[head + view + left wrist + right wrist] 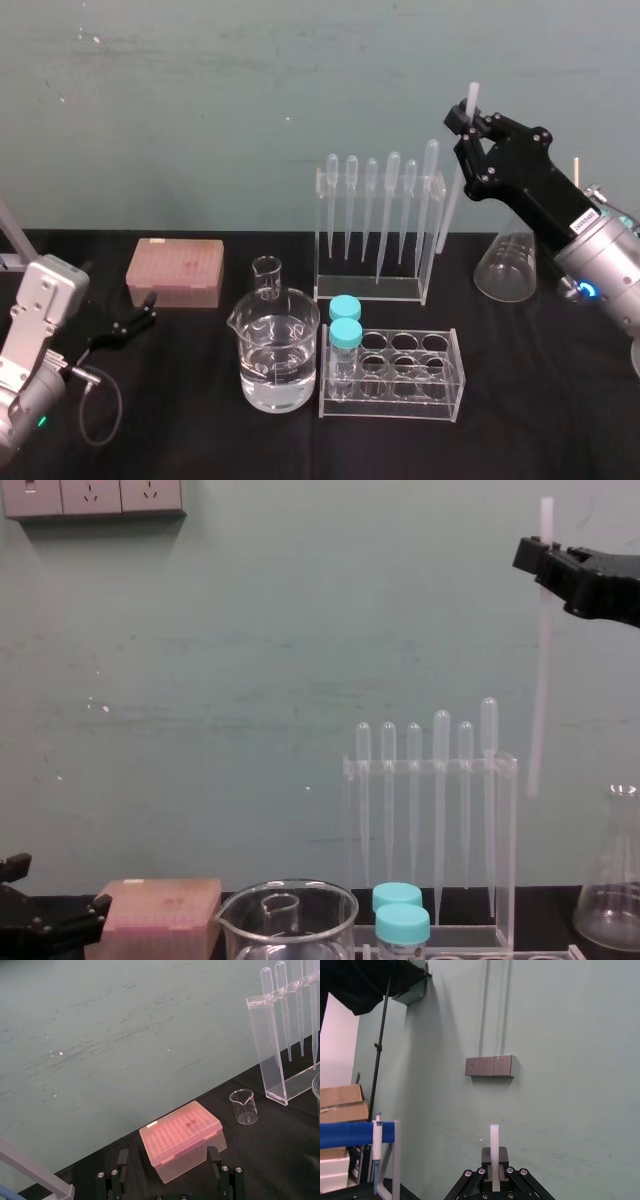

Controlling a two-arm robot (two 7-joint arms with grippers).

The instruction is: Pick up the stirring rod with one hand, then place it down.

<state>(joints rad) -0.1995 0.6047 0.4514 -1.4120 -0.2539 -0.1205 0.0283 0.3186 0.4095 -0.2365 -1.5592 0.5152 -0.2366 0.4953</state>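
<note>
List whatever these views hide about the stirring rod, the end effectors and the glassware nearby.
1. Stirring rod: in the right wrist view, all below its top end is hidden by the right end effector gripping it.
2. Right end effector: in the chest view, cut off by the right edge.
3. Conical flask: in the head view, partly behind the right arm.
4. Left end effector: in the left wrist view, its fingers are cut off by the bottom edge.

The head view looks forward and down over the table (560,400), with the rack (372,285) mid-frame. The chest view sits lower, level with that rack, facing the wall (250,680). The left wrist view skims the table toward the rack. The right wrist view, raised, faces the wall from close behind the rod (494,1147).
</note>
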